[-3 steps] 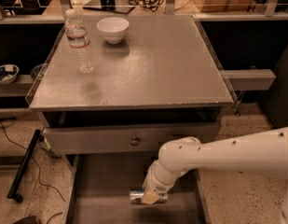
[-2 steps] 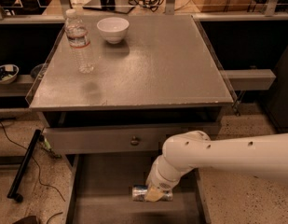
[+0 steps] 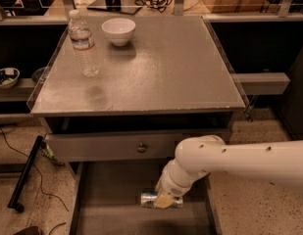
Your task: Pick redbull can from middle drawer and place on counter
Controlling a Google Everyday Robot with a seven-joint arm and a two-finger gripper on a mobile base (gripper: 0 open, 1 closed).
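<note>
One slim silver redbull can (image 3: 148, 199) is held on its side above the floor of the middle drawer (image 3: 112, 192), which stands pulled out below the closed drawer front (image 3: 102, 147) with its small round knob (image 3: 141, 147). The can is about midway between the drawer's side walls, a little nearer the right wall, with its length running left to right. The white arm (image 3: 239, 160) reaches in over the right wall, and the gripper (image 3: 165, 200) is down at the can, its pale tip overlapping the can's middle. It has clamped the can.

The step in hand looks like the lift: the gripper has closed on the can, but the can is still low in the drawer, so the pick is not yet done. The counter (image 3: 170, 72) above carries a clear water bottle (image 3: 83, 43) near its back left corner and a white bowl (image 3: 118, 31) at its back edge, left of centre.

The next move probably calls for keeping a firm hold across the can's round body, which could roll or slip. Then comes the rest of the lift, clear of the drawer walls and out past the counter's front edge before rising. The bare front and right parts of the counter offer room to set it down.
</note>
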